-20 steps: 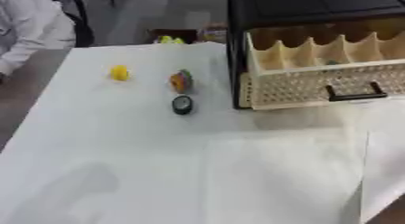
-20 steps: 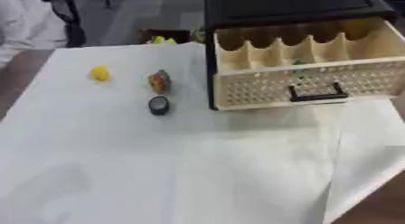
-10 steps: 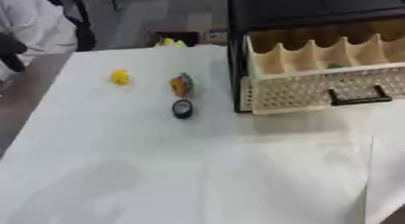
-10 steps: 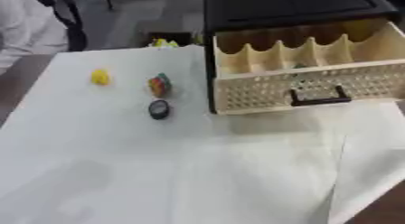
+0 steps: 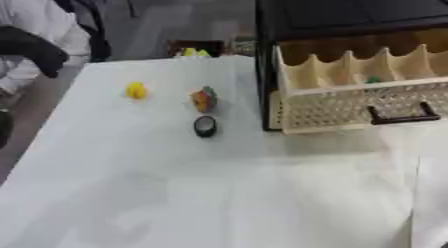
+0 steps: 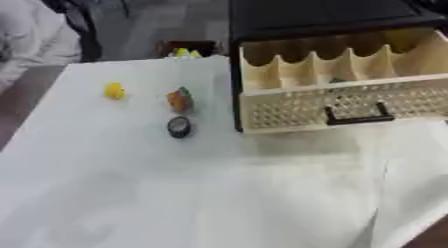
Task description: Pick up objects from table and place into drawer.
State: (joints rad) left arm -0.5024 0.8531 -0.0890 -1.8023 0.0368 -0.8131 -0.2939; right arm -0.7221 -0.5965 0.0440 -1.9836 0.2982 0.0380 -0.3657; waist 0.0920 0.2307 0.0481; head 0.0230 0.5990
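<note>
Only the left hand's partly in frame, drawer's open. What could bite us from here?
1. The black round object and the orange object lie close together, near the drawer unit's left wall; a reach for one may knock the other.
2. The open drawer is split by dividers into narrow compartments, so a dropped item could catch on a divider.
3. The small yellow object sits nearer the table's left edge and might roll off if nudged.

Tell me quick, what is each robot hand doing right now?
Left hand: only partly in view at the left edge, so what it is doing cannot be told.
Right hand: not in either view, so it cannot be told.
</note>
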